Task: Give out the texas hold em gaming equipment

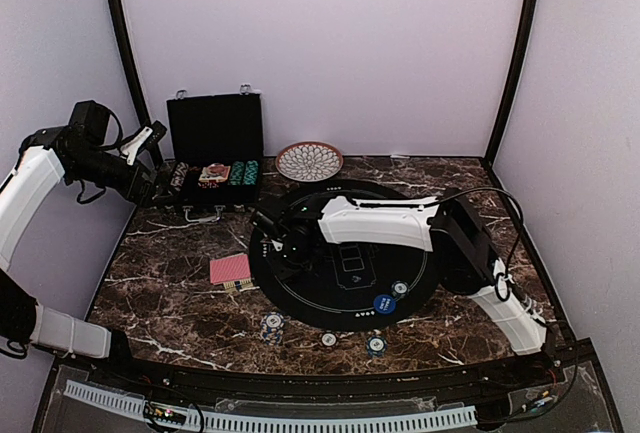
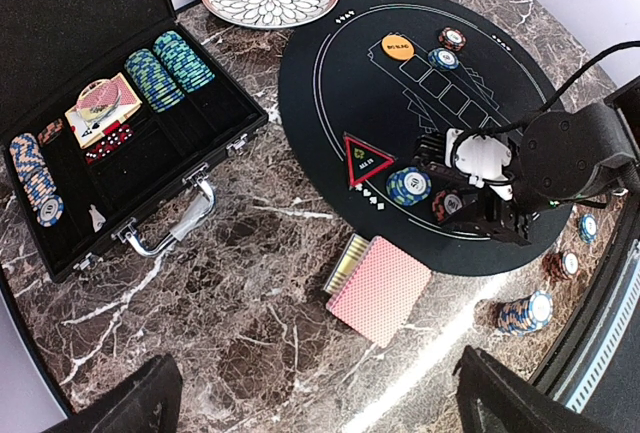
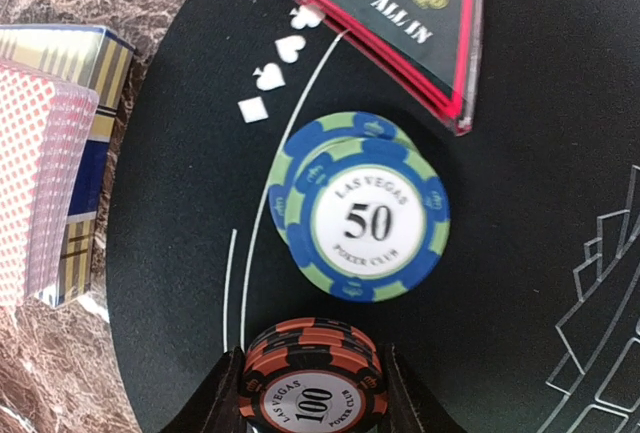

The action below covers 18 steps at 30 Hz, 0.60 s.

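Right hand (image 3: 312, 400) is gripping orange 100-chip stack (image 3: 312, 358), lower centre, on black mat (image 3: 520, 253) just below blue 50 chips (image 3: 365, 218). Left hand (image 1: 150, 141) is hanging open, upper left. Probably placing chips; next needs releasing, lifting straight clear.

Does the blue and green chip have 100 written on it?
No, the blue-green chip says 50 in the right wrist view; the 100 is on the orange chips.
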Each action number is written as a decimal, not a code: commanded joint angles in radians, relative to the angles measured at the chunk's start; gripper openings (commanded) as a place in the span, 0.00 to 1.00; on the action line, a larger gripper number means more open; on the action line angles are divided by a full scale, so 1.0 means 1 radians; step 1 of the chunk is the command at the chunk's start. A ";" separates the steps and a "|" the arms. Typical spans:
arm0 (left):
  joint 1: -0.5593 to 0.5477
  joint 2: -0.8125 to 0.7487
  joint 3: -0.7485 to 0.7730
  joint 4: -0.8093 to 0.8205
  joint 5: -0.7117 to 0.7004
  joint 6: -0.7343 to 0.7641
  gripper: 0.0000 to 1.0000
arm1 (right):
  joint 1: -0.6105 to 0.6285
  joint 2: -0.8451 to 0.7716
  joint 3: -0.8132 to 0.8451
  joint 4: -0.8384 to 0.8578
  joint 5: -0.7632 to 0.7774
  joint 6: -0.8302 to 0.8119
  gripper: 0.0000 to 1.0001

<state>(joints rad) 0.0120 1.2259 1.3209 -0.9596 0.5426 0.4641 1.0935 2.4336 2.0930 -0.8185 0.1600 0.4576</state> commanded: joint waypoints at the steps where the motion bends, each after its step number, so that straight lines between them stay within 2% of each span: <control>1: -0.005 -0.026 -0.013 -0.005 0.022 0.006 0.99 | -0.005 0.024 0.023 0.031 -0.020 0.012 0.19; 4: -0.004 -0.028 -0.015 -0.006 0.020 0.005 0.99 | -0.004 0.021 0.015 0.038 -0.033 0.014 0.21; 6: -0.004 -0.027 -0.017 -0.005 0.020 0.005 0.99 | -0.004 0.022 0.019 0.035 -0.040 0.011 0.27; 9: -0.004 -0.028 -0.019 -0.004 0.019 0.005 0.99 | -0.005 0.029 0.039 0.012 -0.029 0.007 0.50; 11: -0.005 -0.029 -0.019 -0.004 0.019 0.006 0.99 | -0.006 0.028 0.050 0.002 -0.016 0.003 0.57; 18: -0.004 -0.035 -0.010 -0.013 0.034 0.012 0.99 | -0.010 -0.049 0.057 -0.022 0.010 -0.006 0.58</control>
<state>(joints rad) 0.0120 1.2247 1.3186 -0.9596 0.5449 0.4644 1.0901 2.4432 2.1300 -0.8249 0.1501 0.4572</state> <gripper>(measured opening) 0.988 0.587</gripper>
